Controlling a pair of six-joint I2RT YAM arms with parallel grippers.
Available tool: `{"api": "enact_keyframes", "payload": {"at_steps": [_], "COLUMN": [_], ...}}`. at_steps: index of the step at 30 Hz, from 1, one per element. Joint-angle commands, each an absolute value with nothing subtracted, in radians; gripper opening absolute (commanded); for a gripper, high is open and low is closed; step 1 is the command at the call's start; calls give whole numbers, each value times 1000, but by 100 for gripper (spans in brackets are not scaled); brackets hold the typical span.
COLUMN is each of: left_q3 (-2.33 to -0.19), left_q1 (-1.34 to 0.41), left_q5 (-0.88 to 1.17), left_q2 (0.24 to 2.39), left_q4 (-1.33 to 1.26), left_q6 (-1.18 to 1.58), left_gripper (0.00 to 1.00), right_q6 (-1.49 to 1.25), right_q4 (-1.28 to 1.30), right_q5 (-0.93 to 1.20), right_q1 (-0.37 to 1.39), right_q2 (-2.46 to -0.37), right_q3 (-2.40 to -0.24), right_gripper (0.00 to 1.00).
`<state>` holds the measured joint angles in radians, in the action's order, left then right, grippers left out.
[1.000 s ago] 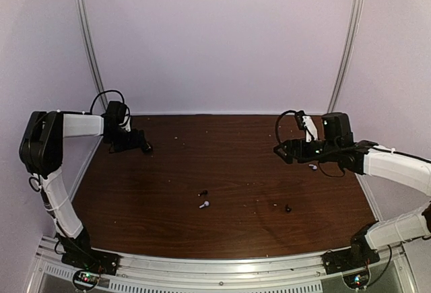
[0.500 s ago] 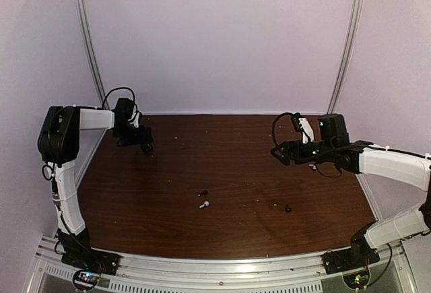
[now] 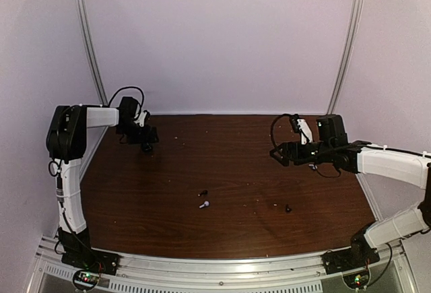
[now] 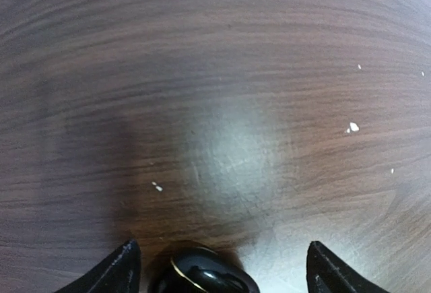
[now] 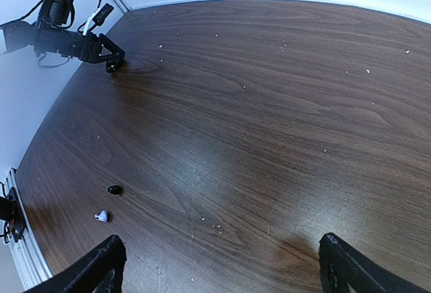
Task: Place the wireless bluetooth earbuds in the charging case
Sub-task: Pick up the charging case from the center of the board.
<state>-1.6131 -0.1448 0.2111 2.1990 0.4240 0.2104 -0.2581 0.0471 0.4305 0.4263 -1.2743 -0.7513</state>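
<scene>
Dark brown wooden table (image 3: 236, 172) carries everything. Far to the left of the small white stemmed earbud (image 3: 204, 205) near the table's middle, and beyond it, the left gripper (image 3: 146, 141) has its jaws spread wide. A glossy black rounded piece with a thin gold ring (image 4: 202, 276) lies between them; whether they touch it I cannot tell. Just beyond the white earbud lies 1 tiny black earbud (image 3: 203, 192). A 2nd black earbud (image 3: 288, 208) sits well to its right. Farther right and beyond, the right gripper (image 3: 277, 153) hangs with jaws wide apart, holding nothing.
</scene>
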Motion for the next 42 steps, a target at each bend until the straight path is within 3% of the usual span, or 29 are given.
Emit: {"api": "enact_keyframes", "payload": {"at_steps": [1,13,25,42], "left_q3": [-1553,-1359,-1459,-1609], "left_q1": [-155,-214,-251,-253], "left_q5": [266,236,77,124], "left_q2": [2160,2031,2096,2213], "left_q4": [421,372,420,553], "left_q6": [206,241,260,39], "left_gripper": [84,75,77,78], "right_q6": [-253,-264,-275,-264], "right_q4": [25,25,17,24], "right_q5": [446,458,465,461], "right_q1": [419,419,419,420], "right_q2": [-1259,-1232,-1227,-1244], "right_q3": [-761,-752,-750,-762], "right_gripper": [100,100,100,100]}}
